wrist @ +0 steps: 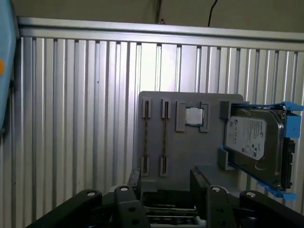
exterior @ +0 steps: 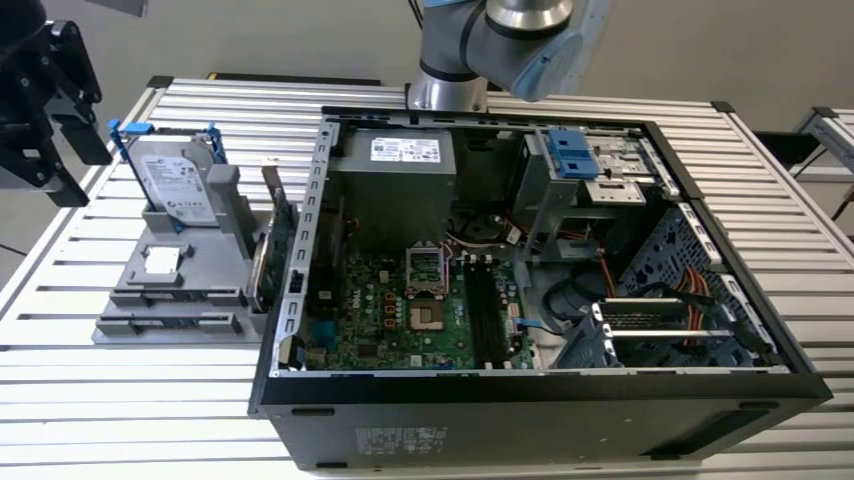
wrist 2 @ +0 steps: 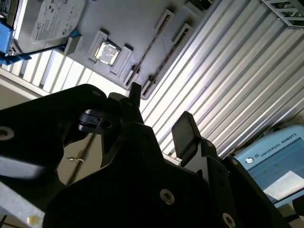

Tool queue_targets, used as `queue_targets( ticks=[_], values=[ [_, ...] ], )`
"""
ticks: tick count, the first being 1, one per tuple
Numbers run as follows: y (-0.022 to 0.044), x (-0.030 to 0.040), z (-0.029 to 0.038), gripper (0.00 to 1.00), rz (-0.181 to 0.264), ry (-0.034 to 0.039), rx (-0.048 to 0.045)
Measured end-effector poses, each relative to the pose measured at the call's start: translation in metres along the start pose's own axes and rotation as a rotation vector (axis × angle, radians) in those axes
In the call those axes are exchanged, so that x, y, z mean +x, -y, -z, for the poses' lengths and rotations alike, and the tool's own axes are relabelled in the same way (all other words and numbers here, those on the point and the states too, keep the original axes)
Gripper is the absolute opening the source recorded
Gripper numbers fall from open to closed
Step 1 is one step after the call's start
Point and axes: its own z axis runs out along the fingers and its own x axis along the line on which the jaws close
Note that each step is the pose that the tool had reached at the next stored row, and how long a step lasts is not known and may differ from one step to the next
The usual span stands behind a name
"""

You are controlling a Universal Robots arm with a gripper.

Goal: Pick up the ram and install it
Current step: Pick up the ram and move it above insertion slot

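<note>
While jaws gape, ram (wrist: 164,137) stands in holder (wrist: 190,149).

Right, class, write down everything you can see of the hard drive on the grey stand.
The hard drive is a flat silver box that looks like metal, with a white label on its broad face. Blue plastic rails run along its long edges. It stands on end, slightly tilted, with its lower end seated in brackets of the grey stand. It sits to the exterior view's left of the open computer case. Only the stand touches it.
</note>
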Motion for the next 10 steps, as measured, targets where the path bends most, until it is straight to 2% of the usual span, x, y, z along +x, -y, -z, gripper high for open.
queue_targets(
  ticks=[10],
  values=[
    [0.0, 0.0001, -0.0038, 0.0, -0.001, 0.0, 0.0009]
  ],
)
